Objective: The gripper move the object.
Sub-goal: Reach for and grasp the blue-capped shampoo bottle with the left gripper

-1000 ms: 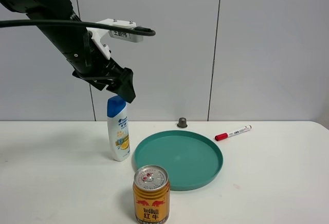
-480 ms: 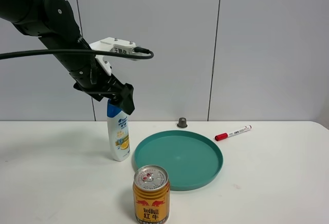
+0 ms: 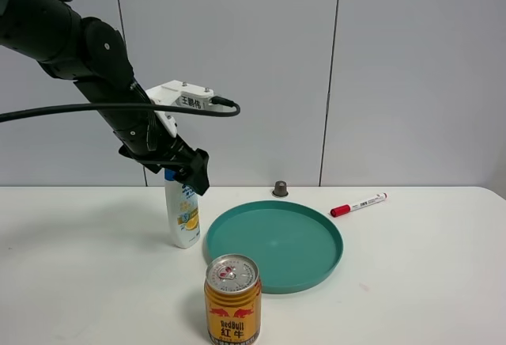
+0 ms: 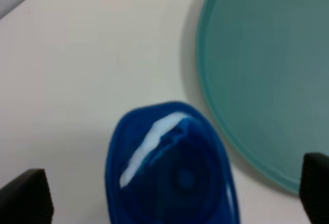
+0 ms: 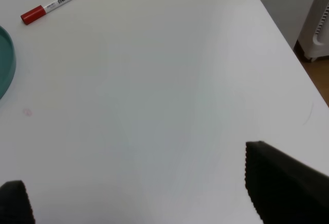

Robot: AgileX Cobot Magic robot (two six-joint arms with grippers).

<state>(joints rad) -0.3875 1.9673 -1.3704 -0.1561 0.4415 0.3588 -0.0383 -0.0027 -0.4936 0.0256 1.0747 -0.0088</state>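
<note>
Exterior high view: over the last second the left end effector has come down from above the shampoo bottle, and its black tips now sit at the level of the blue cap, hiding most of it from this side. To me that looks like the approach is nearly finished and the grasp not yet made. From the left wrist camera the jaws stand wide, one tip on each side of the blue cap, with a gap either side and no contact that I can see.

The bottle has not shifted. It stands upright on the bench, just beside the left rim of the teal tray and behind the gold can. It is white plastic with a yellow-orange and blue label. The right end effector is likewise spread wide over the bench, holding nothing.
</note>
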